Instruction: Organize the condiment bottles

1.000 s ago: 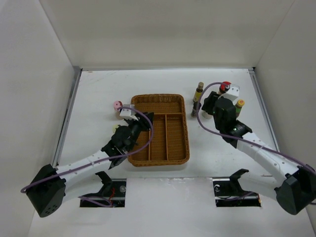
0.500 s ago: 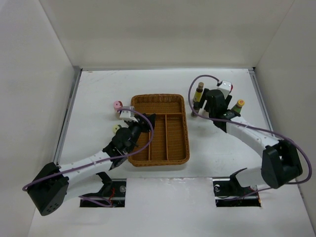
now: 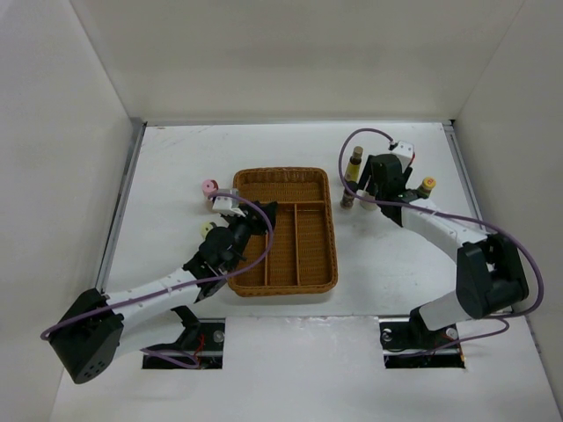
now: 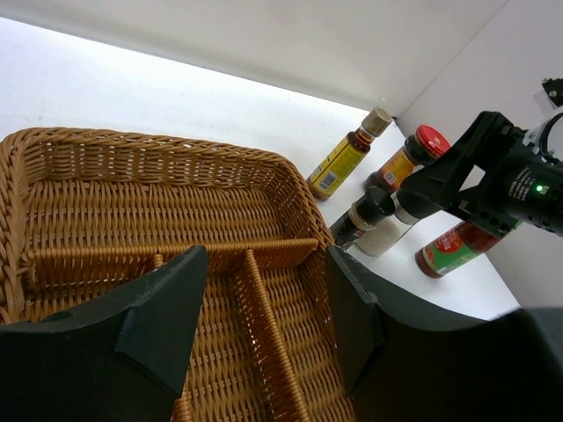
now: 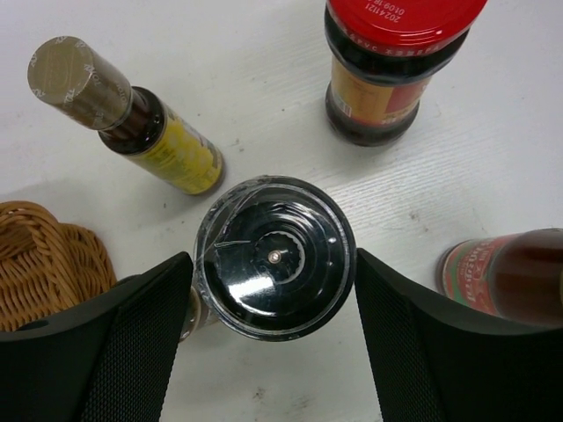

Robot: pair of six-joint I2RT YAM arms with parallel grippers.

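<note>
– Two sets of jaws: status?
– Left jaws: spread, empty, above the wicker tray [image 4: 132,202]. Right jaws: spread astride the black-capped bottle [image 5: 274,257], upright on the counter [image 5: 264,79] beside the tray, near the red-lidded jar [image 5: 400,53].

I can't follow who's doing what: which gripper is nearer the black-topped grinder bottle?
Right. The right gripper is directly above the black-topped grinder bottle, a finger on either side. The left gripper hangs over the wicker tray, well away.

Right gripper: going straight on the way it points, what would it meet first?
The black-topped, clear-wrapped grinder bottle, centred between the right gripper's fingers; its depth below them is unclear.
</note>
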